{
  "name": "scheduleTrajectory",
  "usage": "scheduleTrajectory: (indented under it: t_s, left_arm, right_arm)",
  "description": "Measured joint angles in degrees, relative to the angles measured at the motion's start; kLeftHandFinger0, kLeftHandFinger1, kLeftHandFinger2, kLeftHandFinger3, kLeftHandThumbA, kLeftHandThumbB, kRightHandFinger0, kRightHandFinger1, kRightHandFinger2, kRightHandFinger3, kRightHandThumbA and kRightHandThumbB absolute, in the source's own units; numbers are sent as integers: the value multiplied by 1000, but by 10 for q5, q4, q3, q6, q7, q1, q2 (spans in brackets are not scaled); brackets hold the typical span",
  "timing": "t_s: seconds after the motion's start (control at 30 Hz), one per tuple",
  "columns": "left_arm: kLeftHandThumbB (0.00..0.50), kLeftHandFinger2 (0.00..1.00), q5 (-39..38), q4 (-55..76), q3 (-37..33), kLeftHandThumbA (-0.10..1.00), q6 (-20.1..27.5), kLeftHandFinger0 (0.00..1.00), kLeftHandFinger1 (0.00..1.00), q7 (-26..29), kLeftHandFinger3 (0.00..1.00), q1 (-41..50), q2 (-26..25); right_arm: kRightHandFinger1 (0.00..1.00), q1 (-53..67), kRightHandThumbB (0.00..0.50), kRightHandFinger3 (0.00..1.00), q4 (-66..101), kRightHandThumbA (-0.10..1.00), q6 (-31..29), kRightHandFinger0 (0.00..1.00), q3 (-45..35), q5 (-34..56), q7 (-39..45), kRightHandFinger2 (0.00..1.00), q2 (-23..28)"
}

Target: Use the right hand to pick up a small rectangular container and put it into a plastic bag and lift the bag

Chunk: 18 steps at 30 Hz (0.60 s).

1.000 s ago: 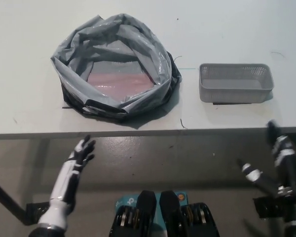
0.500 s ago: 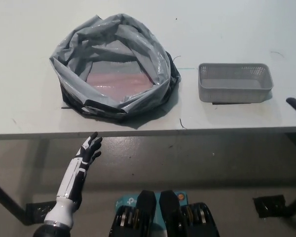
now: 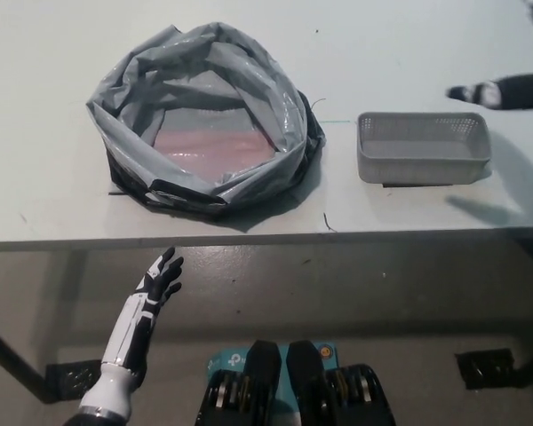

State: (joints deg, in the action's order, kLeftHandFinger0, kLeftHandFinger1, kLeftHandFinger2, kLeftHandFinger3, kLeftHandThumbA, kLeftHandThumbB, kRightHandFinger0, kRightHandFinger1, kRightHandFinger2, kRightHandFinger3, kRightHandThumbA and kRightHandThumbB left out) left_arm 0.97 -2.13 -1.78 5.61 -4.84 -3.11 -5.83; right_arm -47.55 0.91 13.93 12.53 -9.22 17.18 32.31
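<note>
So, grey mesh basket [image 3: 424, 148] sits upright on the white table [image 3: 53, 98], right of centre, nearer the front edge than the back, empty. Right hand [image 3: 502, 90] pokes in from the table's right edge just behind the basket's far right corner, not touching it; only blurred fingertips show, can't tell if fingers are open or closed. Grey plastic bag [image 3: 204, 120] stands open-mouthed on the left half of the table, rim rolled down, pinkish flat thing [image 3: 215, 147] inside; black layer under its near side. Left hand [image 3: 160, 277] hangs below the front edge, fingers spread, holding nothing. Partial blue-white label at bottom centre, not readable. Brownish-grey floor [image 3: 355, 284] under the table.
</note>
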Motion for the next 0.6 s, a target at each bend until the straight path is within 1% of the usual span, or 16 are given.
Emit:
scheduleTrajectory:
  t_s: [0.03,0.1,0.17,0.2,0.23,0.27,0.33,0.4,0.43,0.5,0.57,0.6]
  left_arm:
    - [190,1000,0,0,0,1000,0,1000,1000,0,1000,3,0]
    - [191,1000,0,0,0,1000,0,1000,1000,0,1000,5,-1]
    - [201,1000,0,0,0,1000,0,1000,1000,0,1000,7,-2]
    - [203,1000,0,0,1,1000,0,1000,1000,0,1000,9,-2]
    - [209,1000,0,0,1,1000,0,1000,1000,0,1000,11,-2]
    - [208,1000,0,0,1,1000,0,1000,1000,0,1000,12,-2]
    - [199,1000,0,2,1,1000,0,1000,1000,0,1000,17,-2]
    - [216,1000,1,8,0,1000,1,1000,1000,0,1000,22,-2]
    - [217,1000,2,12,0,1000,1,1000,1000,0,1000,24,-2]
    - [219,1000,3,19,0,1000,2,1000,1000,0,1000,26,-3]
    - [221,1000,8,24,0,1000,3,1000,1000,0,1000,28,-6]
    - [221,1000,10,29,0,1000,3,1000,1000,0,1000,30,-8]
  right_arm:
    - [1000,-21,378,1000,-28,932,7,1000,21,-3,17,1000,-1]
    - [1000,-46,380,1000,-66,909,16,1000,47,-6,37,1000,-3]
    - [1000,-70,414,1000,-106,944,25,1000,72,-9,57,1000,-7]
    - [1000,-84,415,1000,-131,952,30,1000,88,-10,69,1000,-9]
    - [1000,-95,435,1000,-152,1000,35,1000,101,-12,79,1000,-12]
    - [1000,-105,454,1000,-169,1000,38,1000,112,-13,88,1000,-15]
    - [1000,-140,451,1000,-237,1000,53,1000,156,-25,120,1000,-24]
    - [1000,-166,439,1000,-290,1000,65,1000,189,-35,144,1000,-33]
    - [1000,-179,439,1000,-315,1000,72,1000,204,-41,155,1000,-37]
    - [1000,-198,458,1000,-350,1000,78,1000,224,-49,172,1000,-43]
    - [1000,-227,497,1000,-402,1000,88,1000,252,-64,196,1000,-52]
    - [1000,-243,500,1000,-430,1000,91,1000,267,-74,208,1000,-57]
